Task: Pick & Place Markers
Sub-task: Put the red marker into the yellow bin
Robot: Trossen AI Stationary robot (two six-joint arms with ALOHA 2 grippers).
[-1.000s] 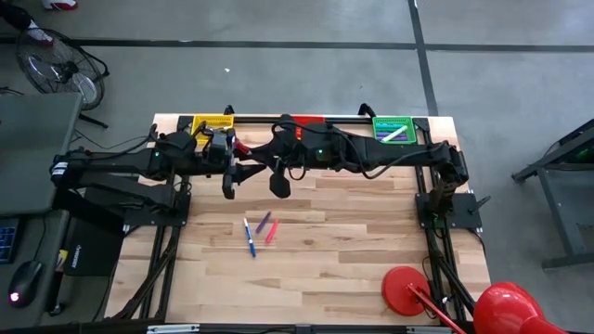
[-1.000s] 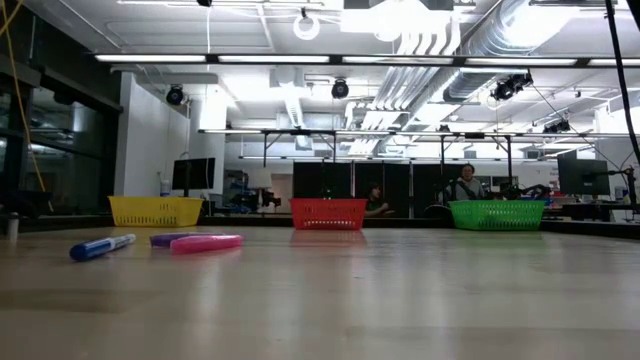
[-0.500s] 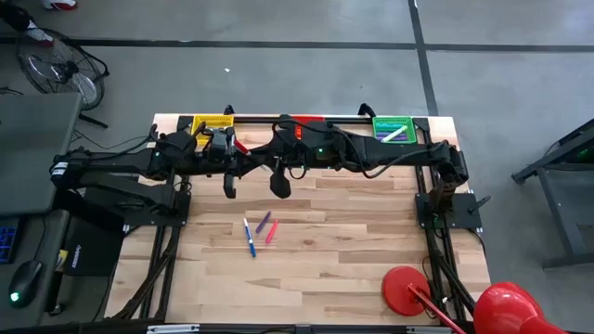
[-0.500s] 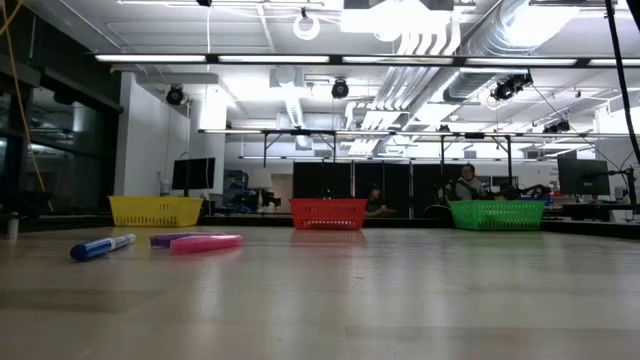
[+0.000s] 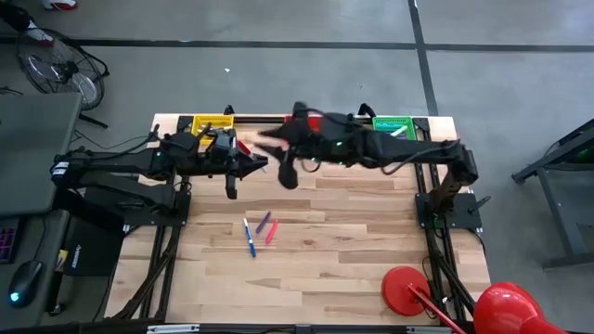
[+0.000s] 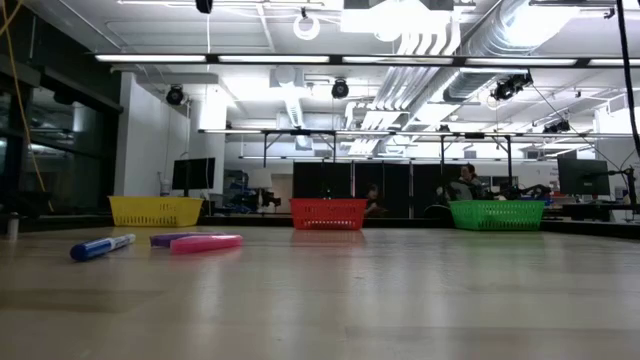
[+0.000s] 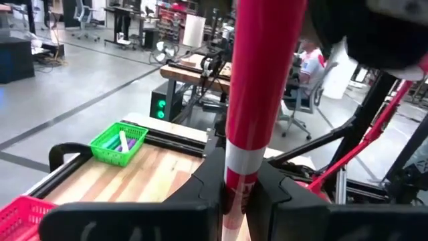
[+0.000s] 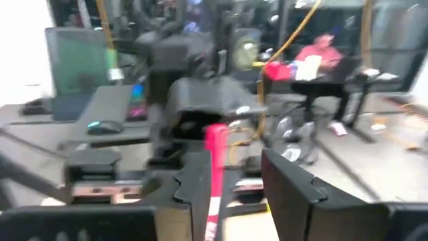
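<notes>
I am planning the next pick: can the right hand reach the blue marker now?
Probably yes. The right hand is open, and the blue marker lies uncovered on the table; the left hand, gripping the red marker, is not over it.

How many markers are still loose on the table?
3: the blue marker, purple marker and pink marker lie together mid-table. A red marker is clamped in the left gripper, and more sit in the green basket; others may be hidden.

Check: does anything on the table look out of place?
The thin blue marker, purple marker and pink marker lie loose mid-table, outside the mesh baskets. The left hand grips a red marker; the right hand is open near it.
</notes>
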